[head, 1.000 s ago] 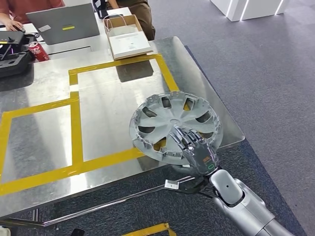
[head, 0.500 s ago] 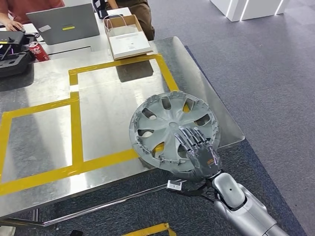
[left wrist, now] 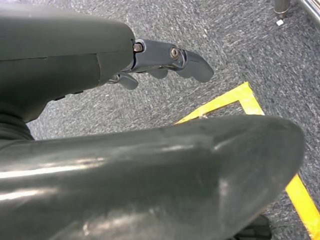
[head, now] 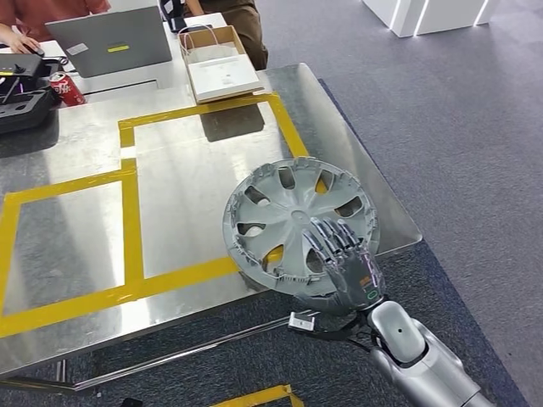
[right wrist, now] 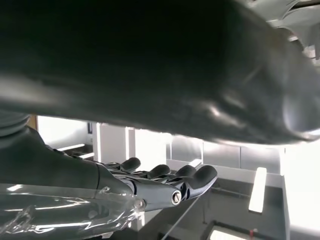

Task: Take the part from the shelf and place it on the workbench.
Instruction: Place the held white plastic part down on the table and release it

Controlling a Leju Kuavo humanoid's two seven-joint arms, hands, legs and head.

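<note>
Resting on the near right corner of the steel workbench [head: 192,195], the grey hubcap [head: 291,216] lies face down over the yellow tape [head: 131,229], its near edge jutting past the bench edge. The right hand [head: 345,263] lies on that near rim, fingers [head: 330,242] stretched flat across the cap's upper face; whether the thumb is clamped underneath I cannot tell. The left hand [left wrist: 158,60] hangs over grey carpet by a yellow floor line, fingers loosely apart and holding nothing. At the far end of the bench sit a laptop [head: 105,38], a red can [head: 64,87] and a cardboard box [head: 217,64].
</note>
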